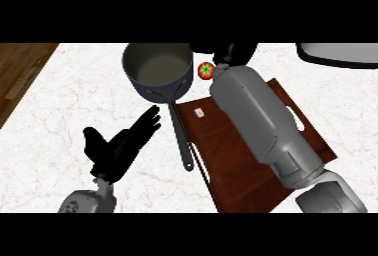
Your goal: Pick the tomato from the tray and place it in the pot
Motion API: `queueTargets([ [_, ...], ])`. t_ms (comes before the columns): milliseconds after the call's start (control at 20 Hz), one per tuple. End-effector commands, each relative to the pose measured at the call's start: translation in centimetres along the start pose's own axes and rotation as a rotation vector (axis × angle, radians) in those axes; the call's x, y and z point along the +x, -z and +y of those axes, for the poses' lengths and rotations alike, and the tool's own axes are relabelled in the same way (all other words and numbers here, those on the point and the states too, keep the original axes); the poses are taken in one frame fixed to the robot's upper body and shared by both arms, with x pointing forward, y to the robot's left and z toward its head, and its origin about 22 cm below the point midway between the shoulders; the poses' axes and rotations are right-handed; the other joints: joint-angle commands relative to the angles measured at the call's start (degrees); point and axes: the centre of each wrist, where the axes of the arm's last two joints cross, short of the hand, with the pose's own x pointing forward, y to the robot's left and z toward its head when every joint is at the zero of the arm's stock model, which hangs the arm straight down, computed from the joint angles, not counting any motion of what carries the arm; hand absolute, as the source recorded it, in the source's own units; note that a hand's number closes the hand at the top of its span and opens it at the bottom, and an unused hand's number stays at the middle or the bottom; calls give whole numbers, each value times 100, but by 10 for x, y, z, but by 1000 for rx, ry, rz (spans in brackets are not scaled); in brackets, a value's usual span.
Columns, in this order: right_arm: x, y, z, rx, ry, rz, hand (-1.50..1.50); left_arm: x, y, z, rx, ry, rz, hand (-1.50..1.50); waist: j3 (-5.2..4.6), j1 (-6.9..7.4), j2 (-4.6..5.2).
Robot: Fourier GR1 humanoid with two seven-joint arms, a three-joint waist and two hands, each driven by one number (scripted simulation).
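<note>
A grey pot [156,67] with a long handle [181,137] stands at the counter's far middle. The red tomato [206,70] with a green top hangs just beside the pot's right rim, past the far edge of the dark wooden tray [225,165]. My right hand [235,52] is just beyond the tomato and to its right. The right forearm lies across the tray and covers much of it. My left hand [118,145] rests open to the left of the pot's handle, fingers spread, holding nothing.
A small white object [198,114] lies on the tray near its far left corner. A pale straight-edged thing with a dark rim [339,52] sits at the far right. The counter's left edge [26,85] gives way to wooden floor.
</note>
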Motion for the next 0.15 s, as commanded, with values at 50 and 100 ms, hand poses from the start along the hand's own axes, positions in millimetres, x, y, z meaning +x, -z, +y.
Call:
queueTargets([
  [50, -2, -3, 10, -124, 79, 45, -150, 2, -3, -2, 17, -1, 10, 0, -4, -64, -81],
  [100, -34, -4, 11, -131, 59, 74, -150, 8, -8, 3, 30, -5, 4, 0, 5, -201, -107],
])
